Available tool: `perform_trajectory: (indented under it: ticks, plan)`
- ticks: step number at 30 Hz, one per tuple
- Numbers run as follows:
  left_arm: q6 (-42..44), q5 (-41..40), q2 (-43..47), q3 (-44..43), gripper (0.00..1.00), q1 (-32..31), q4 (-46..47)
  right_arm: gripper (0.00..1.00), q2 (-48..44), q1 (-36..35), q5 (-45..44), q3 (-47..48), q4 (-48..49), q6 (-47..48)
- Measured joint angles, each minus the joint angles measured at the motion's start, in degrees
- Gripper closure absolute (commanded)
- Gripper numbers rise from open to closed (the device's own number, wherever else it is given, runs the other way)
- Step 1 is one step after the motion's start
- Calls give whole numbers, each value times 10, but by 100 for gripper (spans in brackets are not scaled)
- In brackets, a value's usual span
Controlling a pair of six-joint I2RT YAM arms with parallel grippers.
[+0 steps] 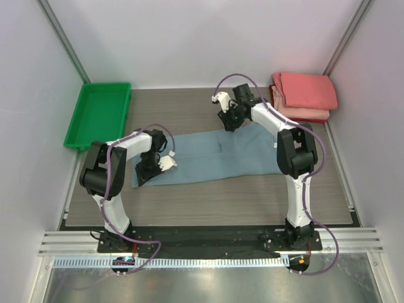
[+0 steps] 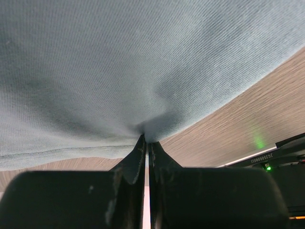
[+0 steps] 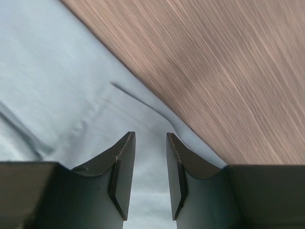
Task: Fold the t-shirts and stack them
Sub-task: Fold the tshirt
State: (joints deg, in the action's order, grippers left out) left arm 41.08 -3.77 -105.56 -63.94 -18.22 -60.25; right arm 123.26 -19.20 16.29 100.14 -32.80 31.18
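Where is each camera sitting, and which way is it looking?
Top camera: sits above and behind the arms, looking down at the table, blue shirt, pink shirts and green tray; both whole arms show.
Left wrist camera: sits on the left wrist, looking along the left claw, which is shut on the blue shirt's edge.
Right wrist camera: sits on the right wrist, looking down past the open right claw at shirt and table.
Shared: all three see the blue shirt.
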Motion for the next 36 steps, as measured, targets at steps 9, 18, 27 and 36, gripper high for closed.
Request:
perform_trajectory:
  ticks: [9, 18, 27, 36]
  plan:
    - [-14, 3, 3, 4, 100, -8, 0, 63, 6, -49, 22, 26, -2, -4]
    - [-17, 4, 3, 4, 100, -9, 0, 64, 62, -52, 20, 43, -8, -11]
    - [-20, 4, 3, 5, 100, -9, 0, 80, 75, -54, 19, 57, -15, -12]
    - [-21, 4, 3, 5, 100, -9, 0, 87, 75, -63, 18, 57, -15, -12]
